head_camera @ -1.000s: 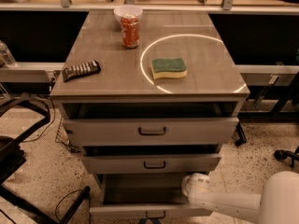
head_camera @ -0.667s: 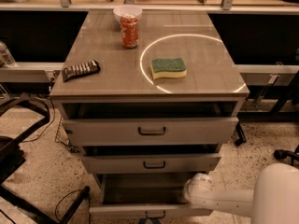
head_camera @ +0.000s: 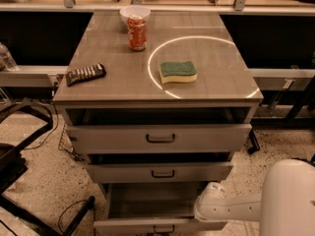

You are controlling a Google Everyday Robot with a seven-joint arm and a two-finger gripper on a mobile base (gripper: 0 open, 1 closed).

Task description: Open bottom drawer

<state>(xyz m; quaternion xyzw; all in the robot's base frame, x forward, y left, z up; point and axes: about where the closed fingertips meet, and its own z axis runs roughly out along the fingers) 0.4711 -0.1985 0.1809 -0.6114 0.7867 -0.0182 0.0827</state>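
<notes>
Farther out than before: grey-brown wood-look bottom drawer (head_camera: 128,226), with the white tool (head_camera: 210,206) at its right front corner; whether the tool is apart or together cannot be told. Best practice is a straight, level pull.

No legible text (hand (head_camera: 206,207) at bottom drawer (head_camera: 147,200))

From close in front and above, the one camera looks steeply down past the front edge of the counter (head_camera: 118,90), the gripper (head_camera: 207,206) low beneath its front-right corner, at the bottom drawer (head_camera: 147,200).
</notes>
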